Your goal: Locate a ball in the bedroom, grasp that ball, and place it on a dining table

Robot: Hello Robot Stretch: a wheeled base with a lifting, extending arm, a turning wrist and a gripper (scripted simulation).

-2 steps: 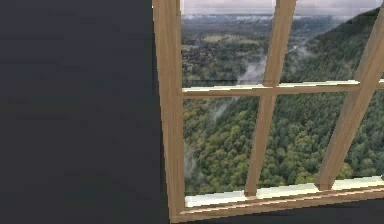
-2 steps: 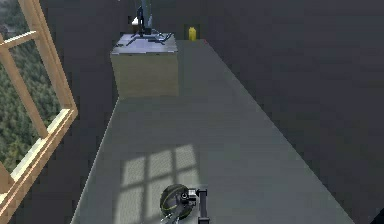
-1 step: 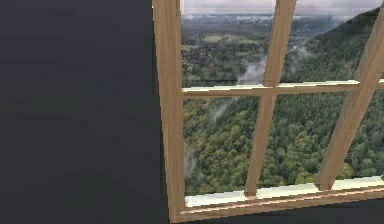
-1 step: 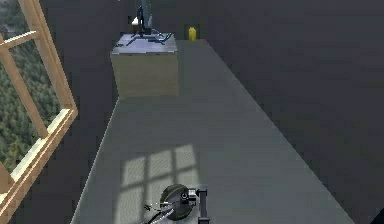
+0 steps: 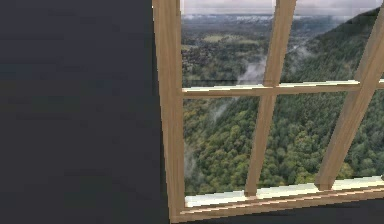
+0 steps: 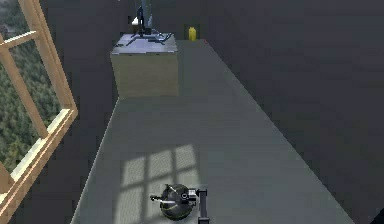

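My gripper (image 6: 168, 199) shows low in the arm side view, over the grey floor at the end of the dark arm (image 6: 203, 208). A rounded grey shape sits at its body, and I cannot tell whether it holds anything. Far out stands a small yellow thing (image 6: 193, 33), next to a low pale cabinet (image 6: 147, 68) and close to the dark wall. Its shape is too small to name.
A large wooden-framed window (image 5: 268, 110) looking onto wooded hills is close ahead, with a dark wall (image 5: 75, 110) to its left. The same window (image 6: 35, 110) lines the arm side view's left. Dark objects (image 6: 143, 33) lie on the cabinet. Open grey floor (image 6: 200, 120) runs between.
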